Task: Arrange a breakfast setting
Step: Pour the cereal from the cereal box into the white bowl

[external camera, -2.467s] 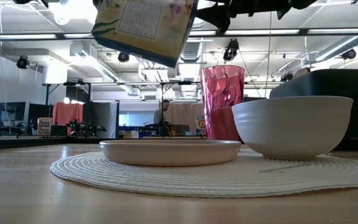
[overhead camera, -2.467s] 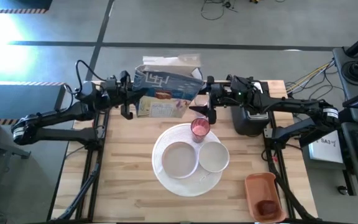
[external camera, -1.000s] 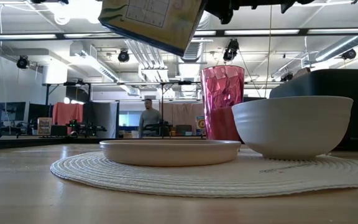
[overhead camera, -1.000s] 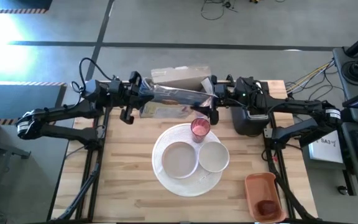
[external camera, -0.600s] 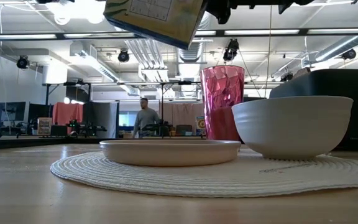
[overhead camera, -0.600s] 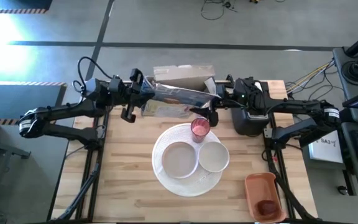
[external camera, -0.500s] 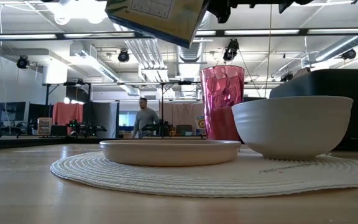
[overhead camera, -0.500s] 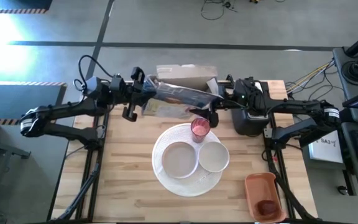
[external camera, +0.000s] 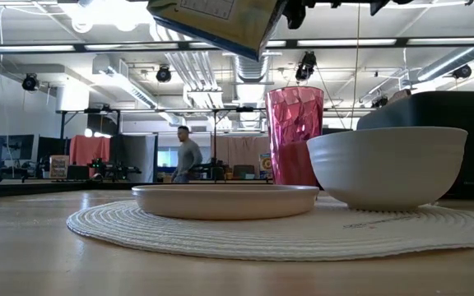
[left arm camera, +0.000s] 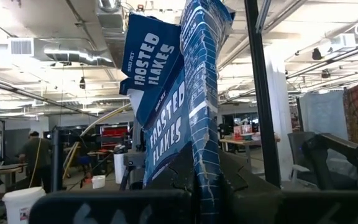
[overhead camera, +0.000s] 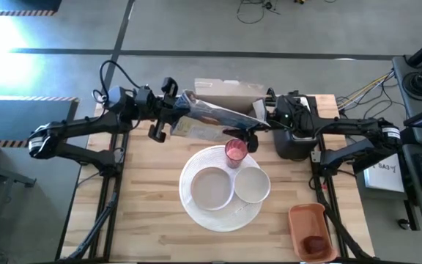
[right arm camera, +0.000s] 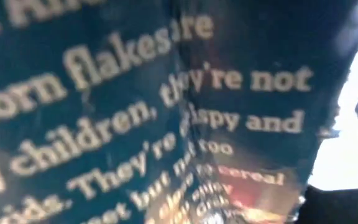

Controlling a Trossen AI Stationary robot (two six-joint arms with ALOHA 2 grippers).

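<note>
- Above the table's [overhead camera: 145,213] far edge, my left gripper [overhead camera: 173,110] is clamped tight on a blue cereal box [overhead camera: 215,114], held aloft.
- Centre: a round mat carries a plate [overhead camera: 212,188], a bowl [overhead camera: 252,184] and a pink cup [overhead camera: 235,152]; all look empty.
- My right gripper [overhead camera: 258,126] meets the box's other end; whether it grips, I cannot tell.
- Next, I judge, tip cereal into the bowl.
- Near right corner: an orange tray [overhead camera: 308,229] holds dark fruit [overhead camera: 314,245].
</note>
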